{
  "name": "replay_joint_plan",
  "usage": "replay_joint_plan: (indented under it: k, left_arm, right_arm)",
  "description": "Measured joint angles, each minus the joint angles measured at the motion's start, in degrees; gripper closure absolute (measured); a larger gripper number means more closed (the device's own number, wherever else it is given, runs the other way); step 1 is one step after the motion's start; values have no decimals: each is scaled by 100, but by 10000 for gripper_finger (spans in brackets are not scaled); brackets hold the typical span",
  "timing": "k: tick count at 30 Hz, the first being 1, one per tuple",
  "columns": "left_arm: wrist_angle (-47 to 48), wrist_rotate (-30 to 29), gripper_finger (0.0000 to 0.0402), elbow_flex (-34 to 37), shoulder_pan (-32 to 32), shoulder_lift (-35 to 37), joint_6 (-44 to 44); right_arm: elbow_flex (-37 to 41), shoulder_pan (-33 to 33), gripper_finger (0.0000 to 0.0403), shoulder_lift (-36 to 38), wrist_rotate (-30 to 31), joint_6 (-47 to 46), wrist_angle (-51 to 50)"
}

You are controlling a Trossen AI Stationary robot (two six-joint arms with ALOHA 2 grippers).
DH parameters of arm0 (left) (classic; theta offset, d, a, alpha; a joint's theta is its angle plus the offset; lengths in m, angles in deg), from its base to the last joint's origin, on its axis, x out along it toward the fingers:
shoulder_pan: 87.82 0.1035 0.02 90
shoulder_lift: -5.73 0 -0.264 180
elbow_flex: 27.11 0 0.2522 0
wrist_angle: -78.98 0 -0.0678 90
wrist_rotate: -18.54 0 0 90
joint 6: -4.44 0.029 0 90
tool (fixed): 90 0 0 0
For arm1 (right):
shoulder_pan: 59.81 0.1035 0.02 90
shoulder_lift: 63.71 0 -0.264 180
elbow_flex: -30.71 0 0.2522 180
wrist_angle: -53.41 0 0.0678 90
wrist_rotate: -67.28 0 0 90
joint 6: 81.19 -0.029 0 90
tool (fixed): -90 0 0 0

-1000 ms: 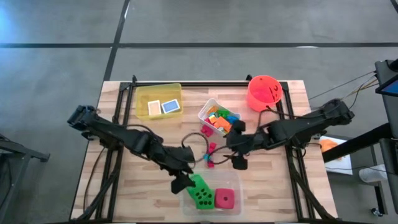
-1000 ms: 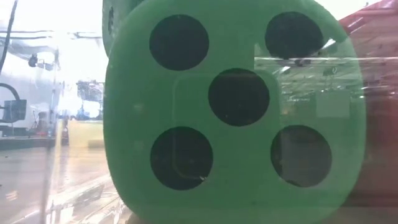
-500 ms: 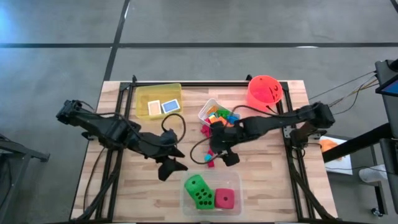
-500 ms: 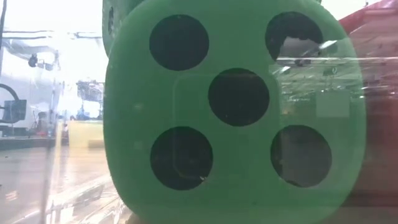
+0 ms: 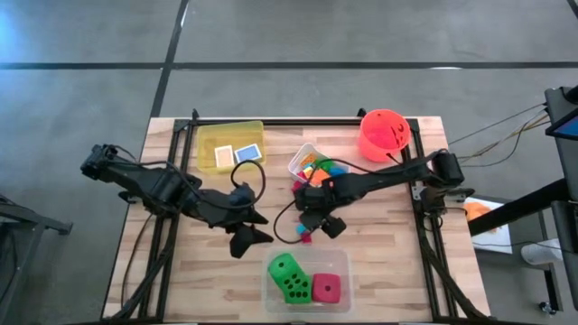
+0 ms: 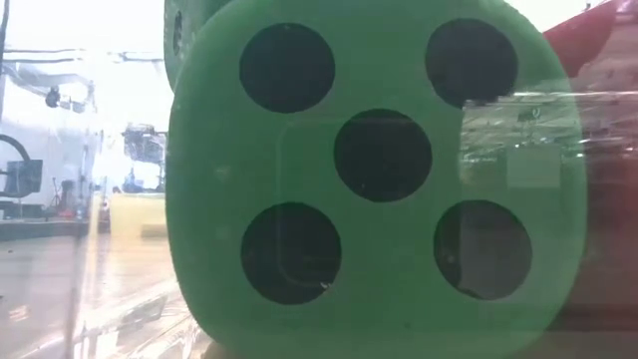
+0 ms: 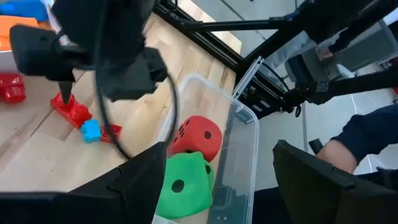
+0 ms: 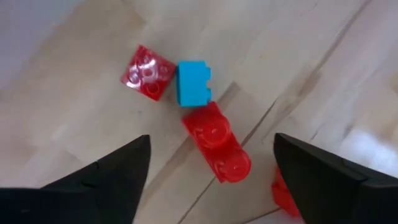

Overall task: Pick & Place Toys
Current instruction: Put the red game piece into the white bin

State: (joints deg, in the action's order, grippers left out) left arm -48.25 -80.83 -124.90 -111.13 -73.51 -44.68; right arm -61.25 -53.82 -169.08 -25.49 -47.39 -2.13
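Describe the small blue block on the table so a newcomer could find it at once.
Start at the clear tub holding the green dice and red die. Just beyond it, on bare wood under the right hand, lie a few loose blocks. The blue block is the only blue one, between two red blocks.

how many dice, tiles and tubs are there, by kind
dice: 3, two green dice and a red die, all in the clear tub
flat tiles: 2, beige tile and blue tile, in the yellow tub
tubs: 3, with the white tub of blocks
total: 8
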Motion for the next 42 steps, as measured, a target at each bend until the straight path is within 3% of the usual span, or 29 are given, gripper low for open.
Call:
replay_joint_plan:
  k: [7, 12, 34, 40, 42]
  left_arm:
    - [-21, -34, 121, 0, 8, 120, -73]
    - [-19, -32, 121, 0, 15, 152, -88]
    - [-56, -33, 121, 0, 17, 150, -191]
    - [-45, -36, 121, 0, 17, 150, -186]
    - [-35, -34, 121, 0, 17, 150, -185]
  right_arm:
    - [9, -74, 151, -265, -17, 407, 55]
    - [44, -82, 189, -344, -14, 569, 64]
    - [48, -78, 208, -1072, 315, 1256, 145]
    - [68, -75, 282, -1001, 317, 1250, 125]
    - [74, -76, 284, -960, 331, 1246, 125]
